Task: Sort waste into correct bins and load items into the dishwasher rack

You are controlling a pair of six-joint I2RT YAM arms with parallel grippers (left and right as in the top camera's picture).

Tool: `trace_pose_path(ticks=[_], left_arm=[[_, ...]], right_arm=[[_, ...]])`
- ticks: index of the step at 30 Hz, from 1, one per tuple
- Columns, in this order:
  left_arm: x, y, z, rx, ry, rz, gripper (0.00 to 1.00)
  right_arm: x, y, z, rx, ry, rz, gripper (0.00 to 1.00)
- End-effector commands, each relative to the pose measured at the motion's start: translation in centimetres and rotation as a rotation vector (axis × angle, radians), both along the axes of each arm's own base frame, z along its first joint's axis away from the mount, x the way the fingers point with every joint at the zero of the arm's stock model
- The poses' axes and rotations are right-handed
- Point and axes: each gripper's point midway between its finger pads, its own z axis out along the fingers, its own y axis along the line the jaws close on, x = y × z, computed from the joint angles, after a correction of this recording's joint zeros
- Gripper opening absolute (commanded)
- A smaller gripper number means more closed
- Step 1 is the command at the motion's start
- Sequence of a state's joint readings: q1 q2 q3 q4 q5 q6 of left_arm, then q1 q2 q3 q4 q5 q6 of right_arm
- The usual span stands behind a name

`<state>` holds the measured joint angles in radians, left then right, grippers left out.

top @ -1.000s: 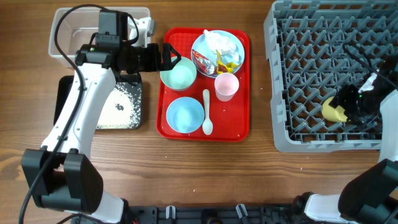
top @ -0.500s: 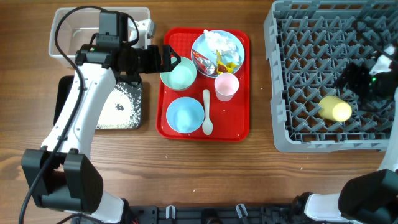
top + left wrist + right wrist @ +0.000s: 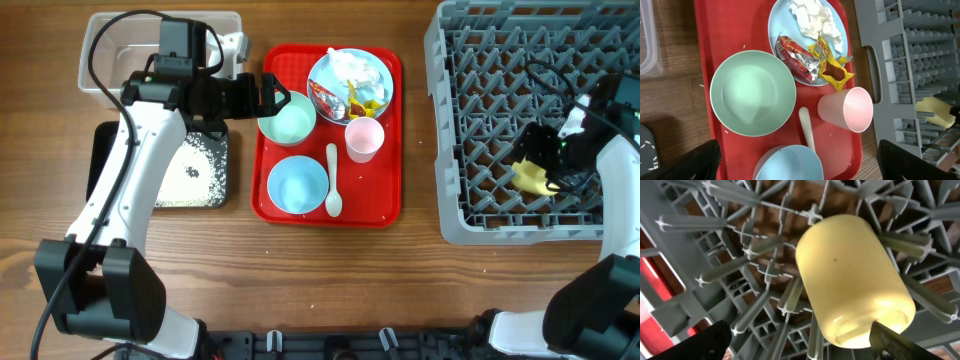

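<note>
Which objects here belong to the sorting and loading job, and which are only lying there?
Job: plate, mint bowl, blue bowl, pink cup, yellow cup, spoon, wrappers, tissue, rice, clear tub, black tray, rack.
Other: red serving tray, wooden table.

Both arms reach inward, left gripper (image 3: 279, 95) and right gripper (image 3: 537, 166) spread wide.

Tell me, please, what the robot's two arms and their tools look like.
Both arms are white rounded links with black joints. The left arm trails a looping black cable; the right arm has thin black wiring too. Each ends in a black two-finger tool, the left tool and the right tool. No markings show.
</note>
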<state>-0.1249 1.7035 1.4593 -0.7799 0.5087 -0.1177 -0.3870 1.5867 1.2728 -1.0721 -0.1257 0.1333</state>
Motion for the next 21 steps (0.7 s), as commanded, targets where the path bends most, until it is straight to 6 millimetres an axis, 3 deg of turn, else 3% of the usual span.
trace_pose_path(ticks=[1, 8, 12, 15, 21], left_arm=[[0.0, 0.2, -0.2, 0.008, 0.002, 0.002, 1.0], [0.0, 0.2, -0.3, 0.008, 0.005, 0.002, 1.0], [-0.1, 0.2, -0.3, 0.008, 0.008, 0.003, 1.0], [-0.3, 0.3, -0.4, 0.01, 0.02, 0.002, 1.0], [-0.6, 0.1, -0.6, 0.011, 0.03, -0.001, 1.0]], right_arm=[[0.8, 0.7, -0.9, 0.04, -0.025, 0.0, 0.91], [4.9, 1.1, 0.1, 0.069, -0.194, 0.027, 0.91], [6.9, 3.7, 0.2, 0.071, -0.244, 0.111, 0.92], [7.7, 4.2, 1.2, 0.067, -0.272, 0.122, 0.93], [8.5, 3.9, 7.3, 0.045, -0.345, 0.117, 0.96]])
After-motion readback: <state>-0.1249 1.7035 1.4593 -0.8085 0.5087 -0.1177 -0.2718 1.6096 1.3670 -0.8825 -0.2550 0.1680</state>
